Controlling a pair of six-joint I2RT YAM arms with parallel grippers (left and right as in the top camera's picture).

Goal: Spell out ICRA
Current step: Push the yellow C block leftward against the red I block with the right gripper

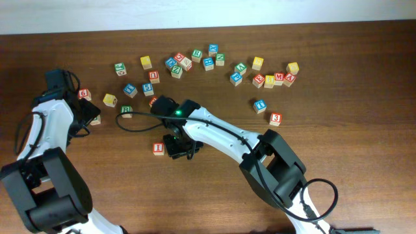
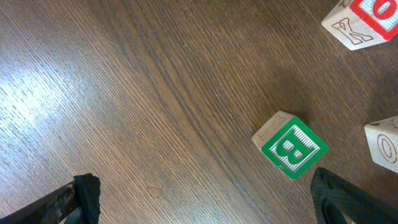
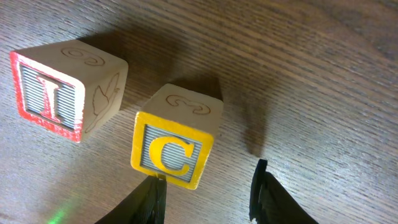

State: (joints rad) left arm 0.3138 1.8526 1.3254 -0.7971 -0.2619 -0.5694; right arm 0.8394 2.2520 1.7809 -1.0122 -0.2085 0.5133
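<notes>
Right gripper (image 3: 208, 194) stands part open, empty. C (image 3: 176, 140) sits just off its tips at 11 o'clock, and I (image 3: 62, 90) lies near C at 10 o'clock, apart. Left gripper (image 2: 208, 199) gapes wide, with B (image 2: 290, 144) near its right finger. Other cubes (image 1: 208, 63) crowd the table (image 1: 338, 136) at 12 o'clock.

I cube (image 3: 62, 93) just left of C cube (image 3: 177, 140), both on table (image 3: 311, 74)

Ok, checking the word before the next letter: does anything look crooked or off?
Nothing stands out. The I and C sit flat, apart by a small gap, fronts roughly in line; other cubes lie scattered.
</notes>
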